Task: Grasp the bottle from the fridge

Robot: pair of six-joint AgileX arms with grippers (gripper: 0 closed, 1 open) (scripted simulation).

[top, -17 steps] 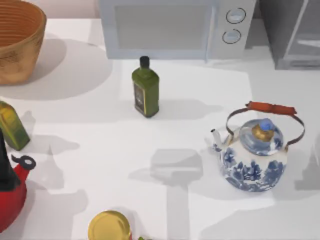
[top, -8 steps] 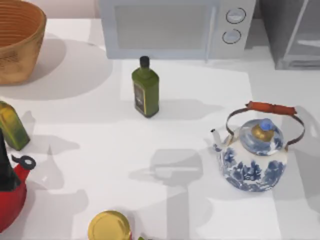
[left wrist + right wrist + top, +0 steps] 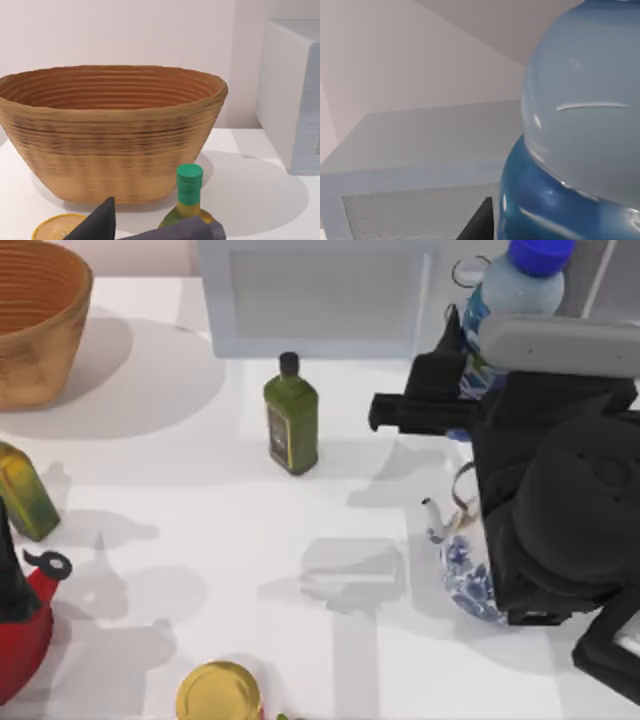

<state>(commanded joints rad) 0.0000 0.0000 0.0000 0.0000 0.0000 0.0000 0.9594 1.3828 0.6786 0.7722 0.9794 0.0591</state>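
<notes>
The bottle [image 3: 512, 295], whitish with a bright blue cap and blue band, hangs high above the table's back right, near the camera. My right gripper [image 3: 462, 365] is shut on it, dark fingers [image 3: 420, 410] at its blue band, and the bulky black arm stretches behind to the right edge. In the right wrist view the bottle [image 3: 580, 125] sits very close. A strip of the dark grey fridge [image 3: 606, 275] shows behind the bottle at the back right corner. My left gripper [image 3: 145, 225] stays parked at the left, open, facing the basket [image 3: 110, 130].
The white microwave [image 3: 320, 290] stands at the back. A dark green bottle [image 3: 291, 415] is in front of it. A blue-and-white kettle [image 3: 462, 560] lies partly under my right arm. At the left are a woven basket [image 3: 35, 320], a yellow-green bottle [image 3: 22, 490], a red kettle [image 3: 20, 625] and a yellow-lidded jar [image 3: 218, 692].
My right arm has come into the top view with the bottle in its grip, now covering most of the kettle and fridge. Everything on the table stays put.
</notes>
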